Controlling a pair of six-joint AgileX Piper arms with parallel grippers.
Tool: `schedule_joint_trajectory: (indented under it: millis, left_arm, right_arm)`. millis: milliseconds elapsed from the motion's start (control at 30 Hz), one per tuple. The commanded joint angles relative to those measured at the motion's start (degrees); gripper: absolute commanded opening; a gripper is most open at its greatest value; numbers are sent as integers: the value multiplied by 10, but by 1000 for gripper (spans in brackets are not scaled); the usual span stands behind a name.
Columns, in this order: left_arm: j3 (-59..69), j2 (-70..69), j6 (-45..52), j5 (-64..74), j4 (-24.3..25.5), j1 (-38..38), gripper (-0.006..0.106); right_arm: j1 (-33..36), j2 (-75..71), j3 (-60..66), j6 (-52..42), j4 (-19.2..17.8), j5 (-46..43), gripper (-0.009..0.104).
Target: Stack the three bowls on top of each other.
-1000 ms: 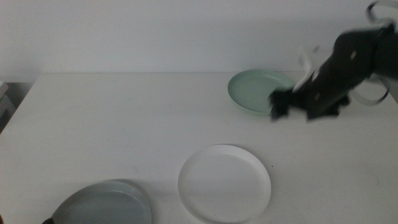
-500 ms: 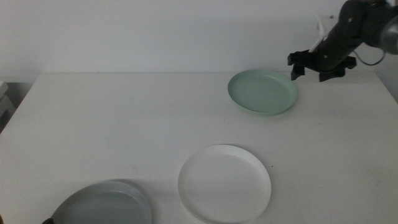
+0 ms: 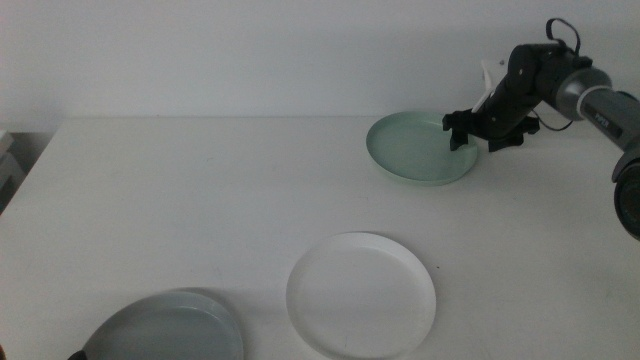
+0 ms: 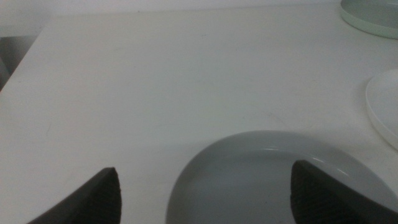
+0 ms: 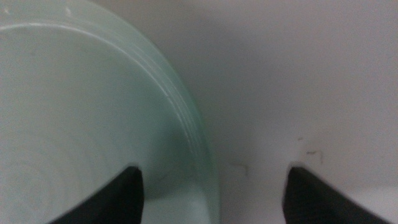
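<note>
**Bowls apart on desk, right end effector at mint rim**

Bowls (image 3: 421, 147) lying separately on the white desk (image 3: 200, 190), none stacked. Pale mint green bowl far back on the right side; white bowl (image 3: 361, 294) nearer the front, about mid-desk; grey bowl (image 3: 165, 328) at the front left corner, partly cut by the picture's edge. All three well apart.

Right end effector (image 3: 467, 132) reaching in from the right, poised at the mint bowl's right-hand rim, jaws spread wide. Seen from the right wrist: one jaw over the bowl's inside, the other over bare desk, the rim (image 5: 186, 124) running between them. Gripping nothing; whether touching the bowl, impossible to tell.

Left end effector (image 4: 205, 193) low at the front left, above the grey bowl (image 4: 261, 180), jaws wide apart and empty, one tip beside the bowl's outer edge, the other over its inside. Edge of the white bowl (image 4: 382, 112) and a sliver of the mint one (image 4: 370, 12) visible from that wrist too
</note>
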Motion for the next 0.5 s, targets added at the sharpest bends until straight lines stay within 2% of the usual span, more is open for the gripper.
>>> schedule_joint_trajectory:
  millis: [0,167,267,333,467]
  left_arm:
    - [3,-8,-4,-43,-2,-1,90]
    - [3,-8,-4,-43,-2,-1,90]
    - [3,-8,-4,-43,-2,-1,90]
    - [3,-8,-4,-43,-2,-1,90]
    - [3,-8,-4,-43,-2,-1,90]
  right_arm:
    - [-4,-35,-20,-6,-1,-32,56]
    - [-4,-20,-19,-7,-2,-36,41]
    - [-4,-17,-19,-18,0,-32,21]
    - [-4,-19,-19,-33,0,-26,0]
    - [-4,-41,-17,-38,-1,-19,0]
